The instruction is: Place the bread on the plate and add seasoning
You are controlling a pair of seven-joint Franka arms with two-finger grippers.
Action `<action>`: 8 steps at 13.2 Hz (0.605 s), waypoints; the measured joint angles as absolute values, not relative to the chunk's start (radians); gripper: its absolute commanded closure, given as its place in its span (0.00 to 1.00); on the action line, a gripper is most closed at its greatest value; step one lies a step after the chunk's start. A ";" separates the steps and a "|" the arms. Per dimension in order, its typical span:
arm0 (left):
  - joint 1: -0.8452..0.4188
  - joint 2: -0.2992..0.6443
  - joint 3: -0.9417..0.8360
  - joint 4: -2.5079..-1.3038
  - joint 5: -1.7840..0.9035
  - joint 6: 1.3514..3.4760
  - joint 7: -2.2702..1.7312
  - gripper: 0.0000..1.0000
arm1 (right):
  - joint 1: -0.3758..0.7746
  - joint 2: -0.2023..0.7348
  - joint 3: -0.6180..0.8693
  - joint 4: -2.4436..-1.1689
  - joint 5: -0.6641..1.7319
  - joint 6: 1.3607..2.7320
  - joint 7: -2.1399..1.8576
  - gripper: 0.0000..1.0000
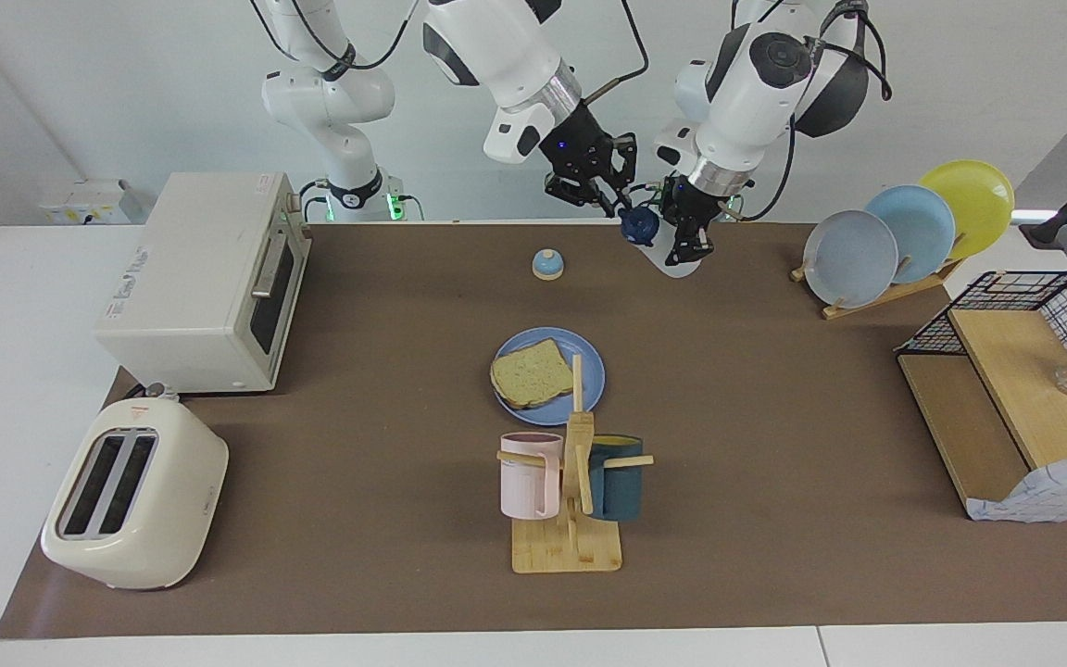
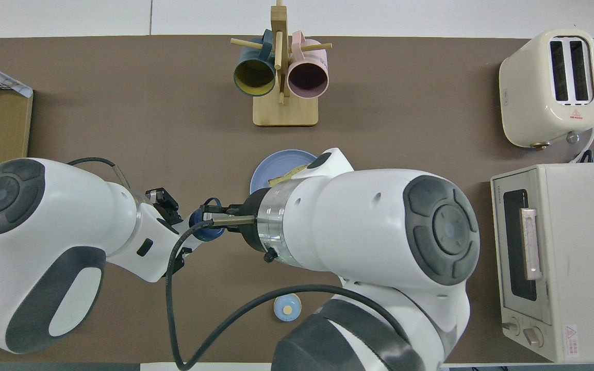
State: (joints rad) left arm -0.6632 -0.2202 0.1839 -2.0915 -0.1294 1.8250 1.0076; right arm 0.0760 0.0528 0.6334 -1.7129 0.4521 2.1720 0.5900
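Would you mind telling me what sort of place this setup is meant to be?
Probably a mock kitchen counter in a robotics lab: a toaster, a toaster oven and a rack of plates sit on a brown mat, with two robot arms at one edge.
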 measured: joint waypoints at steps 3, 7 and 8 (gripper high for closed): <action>-0.663 -0.220 0.184 -2.092 -0.129 1.827 1.004 1.00 | 0.075 0.053 0.633 -1.712 0.452 2.172 0.624 1.00; -0.663 -0.220 0.184 -2.092 -0.129 1.836 0.999 1.00 | 0.074 0.054 0.628 -1.710 0.455 2.177 0.664 1.00; -0.663 -0.220 0.184 -2.091 -0.129 1.841 0.997 1.00 | 0.075 0.055 0.619 -1.708 0.468 2.177 0.678 1.00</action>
